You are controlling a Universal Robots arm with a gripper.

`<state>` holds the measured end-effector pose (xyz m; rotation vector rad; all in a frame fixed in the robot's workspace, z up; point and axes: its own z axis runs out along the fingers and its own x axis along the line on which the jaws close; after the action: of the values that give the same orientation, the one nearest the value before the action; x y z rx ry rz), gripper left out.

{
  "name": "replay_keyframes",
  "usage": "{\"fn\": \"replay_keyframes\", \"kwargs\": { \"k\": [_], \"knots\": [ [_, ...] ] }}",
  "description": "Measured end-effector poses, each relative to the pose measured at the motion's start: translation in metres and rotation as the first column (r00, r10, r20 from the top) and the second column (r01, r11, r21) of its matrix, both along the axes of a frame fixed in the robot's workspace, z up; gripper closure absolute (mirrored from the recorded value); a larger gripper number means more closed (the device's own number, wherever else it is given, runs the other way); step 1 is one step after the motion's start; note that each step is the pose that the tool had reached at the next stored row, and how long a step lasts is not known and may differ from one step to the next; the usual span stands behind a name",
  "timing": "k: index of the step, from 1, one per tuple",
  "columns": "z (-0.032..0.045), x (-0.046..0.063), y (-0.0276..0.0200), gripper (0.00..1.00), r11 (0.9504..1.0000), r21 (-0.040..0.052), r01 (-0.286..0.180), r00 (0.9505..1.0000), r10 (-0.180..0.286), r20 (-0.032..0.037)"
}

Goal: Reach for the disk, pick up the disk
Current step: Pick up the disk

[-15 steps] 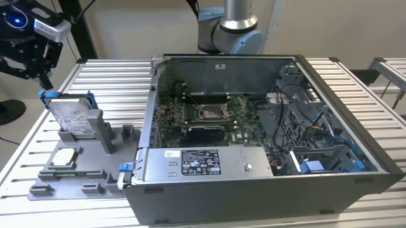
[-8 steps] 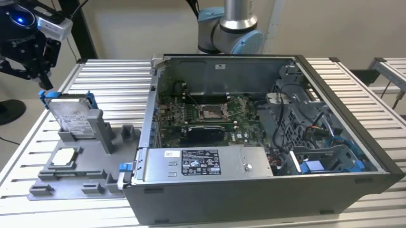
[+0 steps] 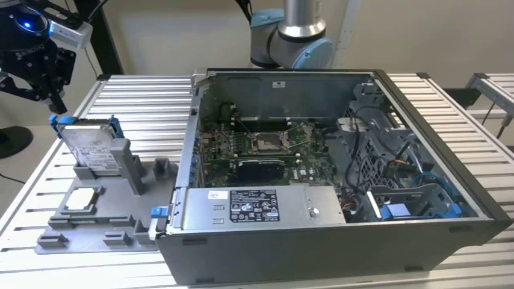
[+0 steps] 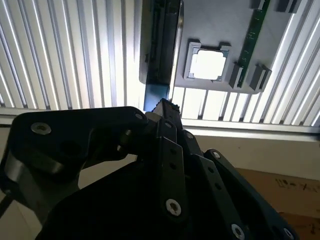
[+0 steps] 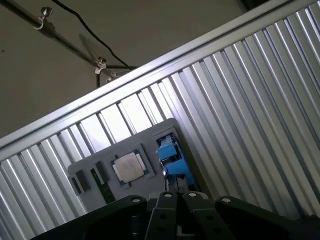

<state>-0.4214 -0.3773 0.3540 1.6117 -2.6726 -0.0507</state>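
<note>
The gripper — open or closed, I cannot tell — hangs just above the disk, its white label unreadable.

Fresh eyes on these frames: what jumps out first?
The open computer case dominates the middle of the exterior view, its motherboard exposed. At that view's left, the disk stands on edge in a grey tray, with a blue bracket around it. The gripper hangs close above the disk's top edge; whether they touch cannot be told.
</note>
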Motion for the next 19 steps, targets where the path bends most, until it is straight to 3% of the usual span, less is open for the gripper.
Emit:
{"fn": "replay_keyframes", "kwargs": {
  "k": [10, 15, 19],
  "knots": [
    [0.0, 0.0, 0.0, 1.0, 0.9999, 0.0, -0.012, 0.9999, 0.012, 0.0],
    [0.0, 0.0, 0.0, 1.0, 0.9973, -0.0001, -0.073, 0.9973, 0.073, 0.0004],
    [-0.0001, 0.0001, 0.0, 1.0, 0.9904, -0.0007, -0.138, 0.9904, 0.138, 0.0054]
  ]
}}
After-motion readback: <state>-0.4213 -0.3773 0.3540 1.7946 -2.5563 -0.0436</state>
